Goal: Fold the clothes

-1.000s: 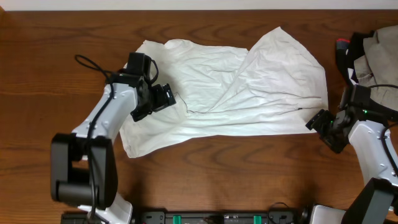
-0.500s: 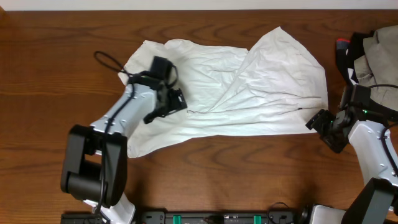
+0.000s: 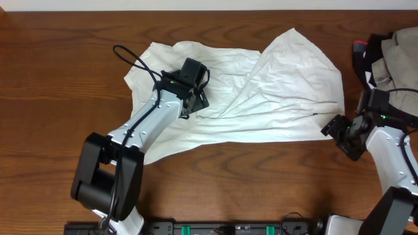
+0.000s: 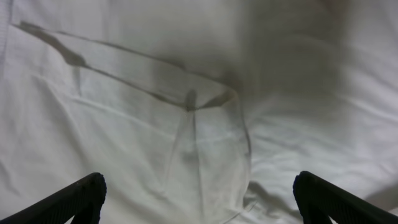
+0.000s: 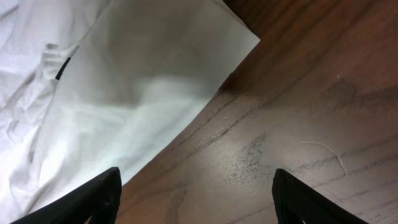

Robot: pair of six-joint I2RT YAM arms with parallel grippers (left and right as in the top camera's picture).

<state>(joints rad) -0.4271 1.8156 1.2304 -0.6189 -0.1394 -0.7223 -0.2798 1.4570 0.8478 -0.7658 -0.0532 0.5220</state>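
Your left gripper point(image 4: 199, 190), spread wide and empty, should pinch the thin, limp shirt point(image 4: 124, 130) at the fold just ahead.

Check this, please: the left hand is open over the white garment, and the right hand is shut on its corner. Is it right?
Not quite. The right hand is open and holds nothing; the right wrist view shows its fingers apart, with the garment corner and bare table between them. The rest is correct.
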